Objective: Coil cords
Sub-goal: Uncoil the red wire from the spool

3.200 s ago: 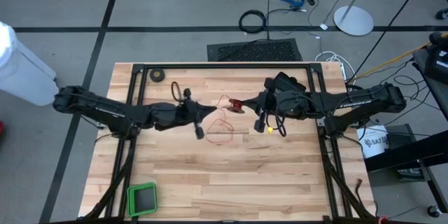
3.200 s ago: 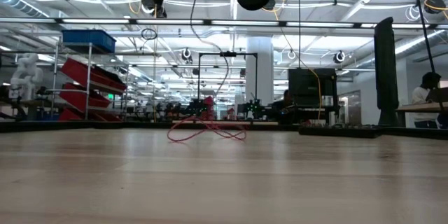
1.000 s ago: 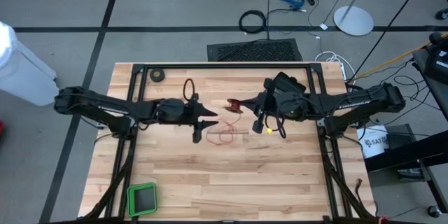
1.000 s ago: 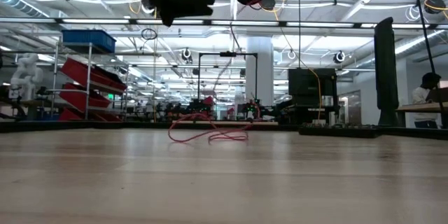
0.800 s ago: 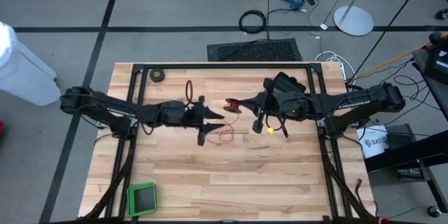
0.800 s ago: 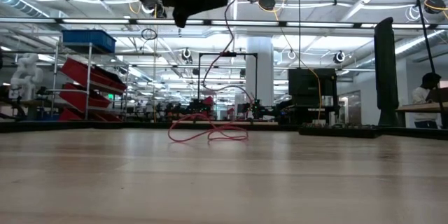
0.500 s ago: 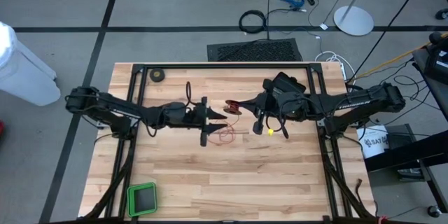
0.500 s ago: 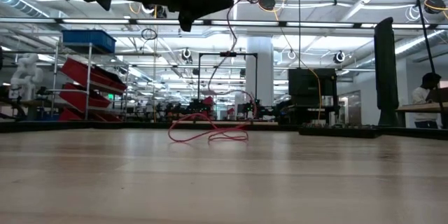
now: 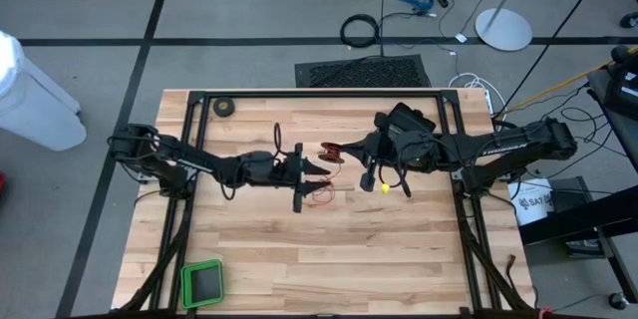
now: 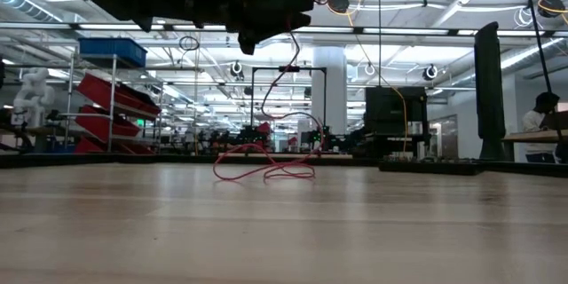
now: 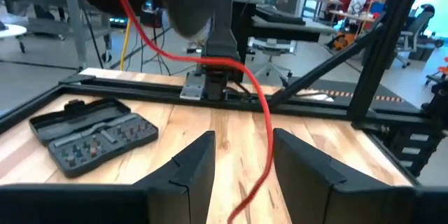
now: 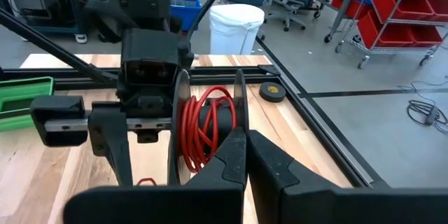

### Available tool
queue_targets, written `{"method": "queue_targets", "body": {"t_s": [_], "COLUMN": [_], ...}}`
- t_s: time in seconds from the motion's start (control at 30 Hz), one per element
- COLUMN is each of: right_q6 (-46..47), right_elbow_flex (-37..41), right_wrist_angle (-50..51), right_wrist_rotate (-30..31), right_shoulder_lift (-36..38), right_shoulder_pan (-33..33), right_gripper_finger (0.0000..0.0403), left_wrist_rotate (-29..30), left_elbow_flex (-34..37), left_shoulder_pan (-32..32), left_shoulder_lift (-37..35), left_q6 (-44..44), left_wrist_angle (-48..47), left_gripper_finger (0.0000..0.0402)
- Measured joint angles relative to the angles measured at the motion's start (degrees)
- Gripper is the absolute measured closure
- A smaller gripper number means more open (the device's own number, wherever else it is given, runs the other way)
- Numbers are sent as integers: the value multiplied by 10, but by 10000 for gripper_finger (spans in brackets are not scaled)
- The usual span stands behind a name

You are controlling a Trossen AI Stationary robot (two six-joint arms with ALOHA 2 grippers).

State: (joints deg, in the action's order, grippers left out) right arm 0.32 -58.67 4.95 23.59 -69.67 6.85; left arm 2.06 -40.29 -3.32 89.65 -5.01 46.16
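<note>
Feeding red wire (image 11: pixel 262 108) between parted fingers, the left claw (image 9: pixel 317 166) nears the reel (image 12: pixel 206 134) pinched in the closed right claw (image 9: pixel 345 147); slack beneath the reel may snag.

The table (image 9: pixel 329 239) is seen from straight overhead and level from its surface; each wrist view is set close — the red wire (image 10: pixel 266 170) is shared.

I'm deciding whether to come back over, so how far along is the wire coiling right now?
Partly done. Several turns of red wire already sit on the reel, which the shut right claw holds above the table. In hand: the open left claw straddles the strand running up to the reel. Left: a loose tangle of wire still lies on the table, waiting to be wound.
</note>
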Motion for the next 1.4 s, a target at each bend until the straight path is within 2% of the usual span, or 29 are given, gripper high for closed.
{"method": "queue_targets", "body": {"t_s": [0.13, 0.3, 0.37, 0.57, 0.73, 0.87, 1.07, 1.23, 1.4], "right_q6": [-1, -1, -1, 5, 9, 17, 35, 36, 35], "right_elbow_flex": [0, 0, 0, 0, 0, 0, 0, 0, 0], "right_wrist_angle": [0, 5, 11, 20, 25, 50, 86, 104, 106], "right_wrist_rotate": [0, 0, 0, 1, 0, 4, 30, 64, 120], "right_shoulder_lift": [0, 0, 0, 0, 5, 9, 7, 6, -8], "right_shoulder_pan": [0, 0, 0, 0, 4, 5, 3, 3, 2], "right_gripper_finger": [403, 403, 403, 403, 403, 403, 403, 403, 403], "left_wrist_rotate": [20, 27, 27, 38, 77, 107, 183, 188, 188], "left_elbow_flex": [0, 0, 0, 0, 0, 0, 0, 0, 0], "left_shoulder_pan": [-2, -2, -1, 10, 29, 37, 36, 18, -14], "left_shoulder_lift": [0, 0, 0, -6, -46, -107, -224, -309, -351], "left_q6": [13, 14, 13, 13, 14, 24, 28, 25, 24], "left_wrist_angle": [2, 2, 2, -41, -151, -225, -344, -359, -341], "left_gripper_finger": [286, 375, 392, 398, 399, 400, 400, 401, 401]}}
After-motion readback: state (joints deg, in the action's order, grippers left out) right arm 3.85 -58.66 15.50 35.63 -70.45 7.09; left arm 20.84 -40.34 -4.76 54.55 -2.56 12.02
